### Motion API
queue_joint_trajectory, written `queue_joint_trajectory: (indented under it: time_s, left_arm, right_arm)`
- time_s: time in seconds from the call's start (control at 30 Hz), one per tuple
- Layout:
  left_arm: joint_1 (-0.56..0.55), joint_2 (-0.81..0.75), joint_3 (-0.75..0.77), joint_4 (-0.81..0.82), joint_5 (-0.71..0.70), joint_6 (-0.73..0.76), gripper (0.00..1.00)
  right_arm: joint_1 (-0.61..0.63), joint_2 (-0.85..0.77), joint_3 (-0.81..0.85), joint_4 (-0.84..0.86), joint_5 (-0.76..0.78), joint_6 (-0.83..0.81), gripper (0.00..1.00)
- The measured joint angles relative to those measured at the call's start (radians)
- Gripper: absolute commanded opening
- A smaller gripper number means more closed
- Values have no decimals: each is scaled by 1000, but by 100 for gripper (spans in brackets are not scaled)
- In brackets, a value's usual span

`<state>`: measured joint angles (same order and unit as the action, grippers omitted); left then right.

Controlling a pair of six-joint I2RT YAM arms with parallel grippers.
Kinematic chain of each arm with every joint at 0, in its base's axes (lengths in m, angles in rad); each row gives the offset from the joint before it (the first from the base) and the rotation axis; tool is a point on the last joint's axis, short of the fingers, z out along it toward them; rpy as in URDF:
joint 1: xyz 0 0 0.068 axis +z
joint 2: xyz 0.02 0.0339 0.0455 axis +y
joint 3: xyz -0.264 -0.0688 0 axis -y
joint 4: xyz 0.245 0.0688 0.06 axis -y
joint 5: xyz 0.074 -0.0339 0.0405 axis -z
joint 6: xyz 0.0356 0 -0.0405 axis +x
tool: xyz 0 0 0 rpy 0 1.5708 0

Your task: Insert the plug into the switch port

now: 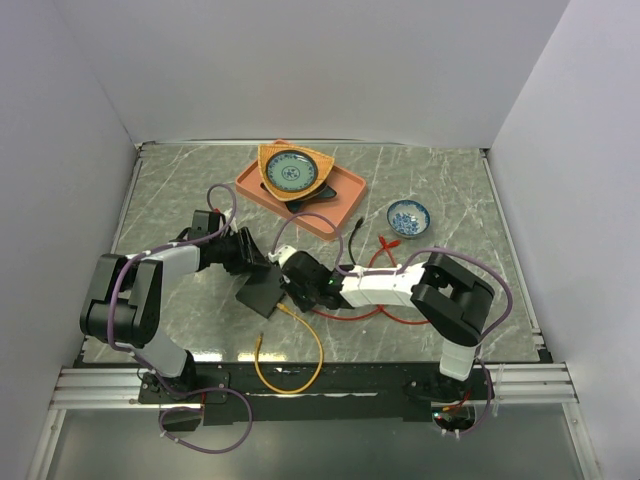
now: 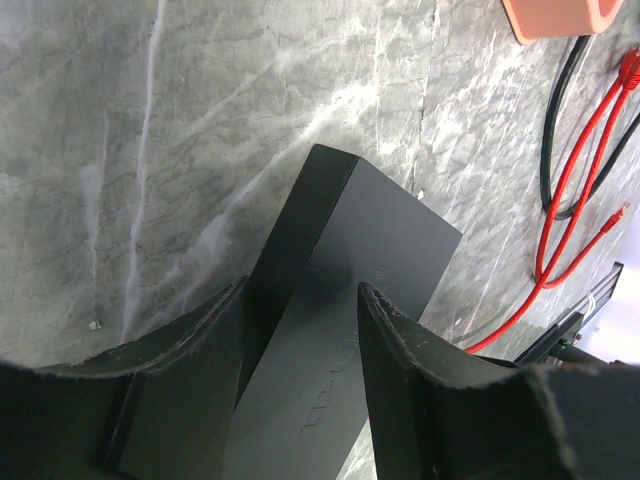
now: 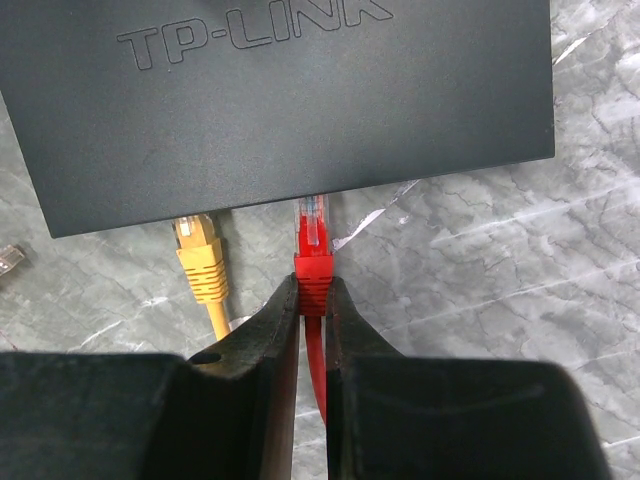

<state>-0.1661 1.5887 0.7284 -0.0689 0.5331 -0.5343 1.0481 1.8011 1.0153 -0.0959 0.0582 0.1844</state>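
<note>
The black TP-LINK switch (image 1: 265, 290) (image 2: 370, 240) (image 3: 290, 100) lies mid-table between the two arms. My right gripper (image 1: 293, 283) (image 3: 313, 282) is shut on the red plug (image 3: 313, 255). The plug's clear tip reaches the switch's near edge. The switch port itself is hidden under that edge. A yellow plug (image 3: 200, 255) sits in the edge just to the left. My left gripper (image 1: 250, 262) (image 2: 302, 288) straddles the switch's far end. One of its fingers (image 2: 215, 330) lies against the side face and the other over the top. I cannot tell whether they press it.
An orange tray (image 1: 330, 200) holding a patterned plate (image 1: 290, 170) stands at the back, with a blue bowl (image 1: 408, 217) to its right. A red cable (image 1: 370, 300) and a black cable (image 1: 355, 240) run right of the switch. A yellow cable (image 1: 300, 350) loops toward the near edge.
</note>
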Motion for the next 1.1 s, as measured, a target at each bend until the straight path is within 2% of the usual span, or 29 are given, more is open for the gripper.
queue_joint_trajectory:
  time_s: [0.17, 0.47, 0.83, 1.1]
  left_arm:
    - [0, 0, 0, 1, 0, 0, 52]
    - [-2, 12, 0, 8, 2, -3, 61]
    - [-4, 11, 0, 9, 0, -5, 60]
    - [-4, 11, 0, 9, 0, -6, 59]
  right_arm:
    - [10, 0, 0, 0, 14, -8, 0]
    - [30, 0, 0, -3, 57, -12, 0]
    - [45, -2, 2, -21, 106, 9, 0]
    - [51, -62, -74, 6, 56, 0, 0]
